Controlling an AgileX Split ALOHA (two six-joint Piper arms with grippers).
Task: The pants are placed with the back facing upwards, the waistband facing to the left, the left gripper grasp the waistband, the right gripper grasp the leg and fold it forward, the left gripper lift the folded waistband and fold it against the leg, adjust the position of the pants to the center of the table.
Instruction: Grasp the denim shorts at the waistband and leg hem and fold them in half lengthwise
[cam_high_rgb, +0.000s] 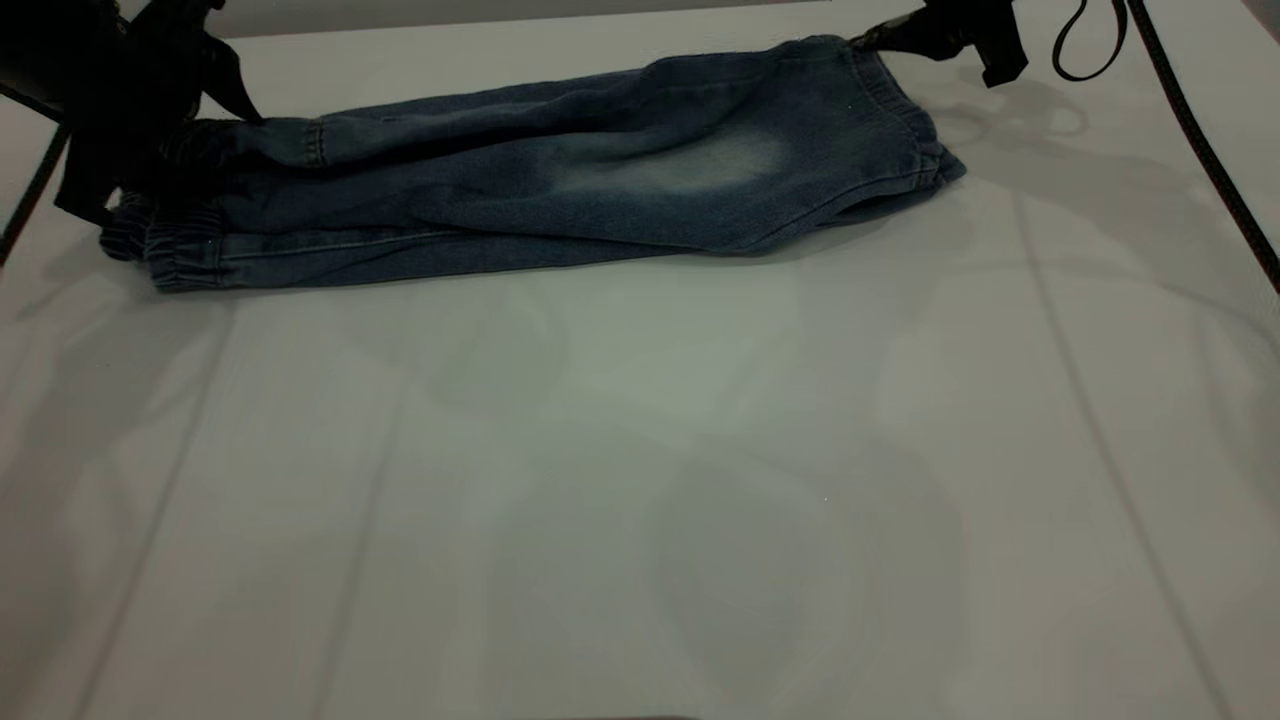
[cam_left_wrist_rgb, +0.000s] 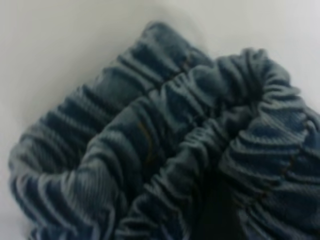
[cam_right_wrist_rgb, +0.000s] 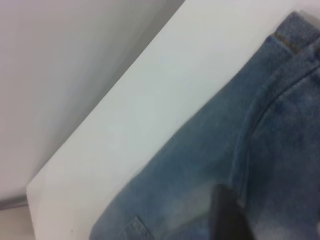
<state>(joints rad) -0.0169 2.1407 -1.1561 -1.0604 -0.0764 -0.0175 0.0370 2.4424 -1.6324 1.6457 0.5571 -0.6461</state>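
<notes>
Left gripper (cam_high_rgb: 205, 110) sits over the gathered waistband (cam_high_rgb: 175, 255); whether it pinches, I can't tell. The pants (cam_high_rgb: 600, 180) look doubled lengthwise, far back on the table (cam_high_rgb: 640, 500). Right gripper (cam_high_rgb: 900, 38) touches their other end, grip unclear; I'd say the crosswise fold and centring remain.

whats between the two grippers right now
In the exterior view, only the pants, folded lengthwise, stretch across the table from the left gripper at one end to the right gripper at the other.
</notes>
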